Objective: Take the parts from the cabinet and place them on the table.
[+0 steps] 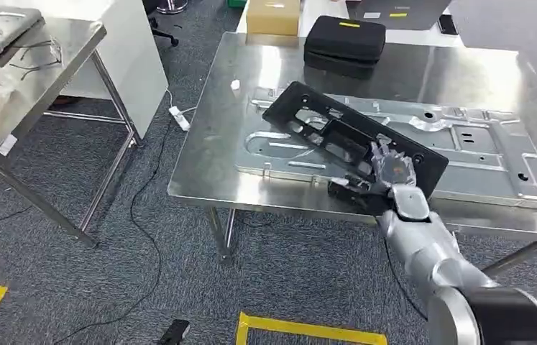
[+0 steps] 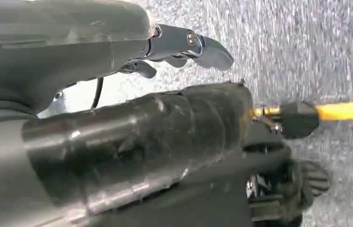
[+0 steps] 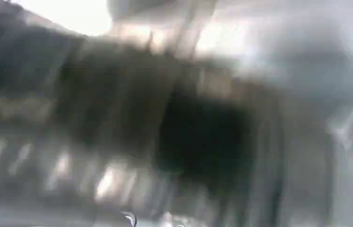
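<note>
A: Where is the part?

B: The long black plastic panel with cut-out windows [image 1: 337,133] lies slantwise on the shiny steel worktop [image 1: 215,154], resting across the large flat pressed sheet-metal plate [image 1: 466,144] that covers much of the worktop's middle. Its far end points toward the worktop's back left, its near end toward the front edge.

A: And the right hand?

B: The right hand [image 1: 387,172], on its silver arm, is at the panel's near end. Its fingers lie over the panel's upper face and a dark part of the hand sits at the panel's near edge, so it looks to be gripping the panel there. The right wrist view is too blurred to confirm it.

A: The left hand?

B: The left hand [image 2: 117,94] shows in its own wrist view over grey speckled carpet. The thick black thumb and the lighter fingers [image 2: 210,47] are apart, with nothing between them.

A: What else is on the worktop?

B: A black zipped fabric case with a yellow tag [image 1: 344,43] stands at the back, just beyond the metal plate. A tan cardboard box [image 1: 272,16] is behind that, past the worktop's far edge. A small white object [image 1: 235,85] sits near the left side.

A: Around it?

B: A second steel table [image 1: 49,65] stands well apart on the left, and yellow tape strips [image 1: 308,329] mark the carpet in front
</note>
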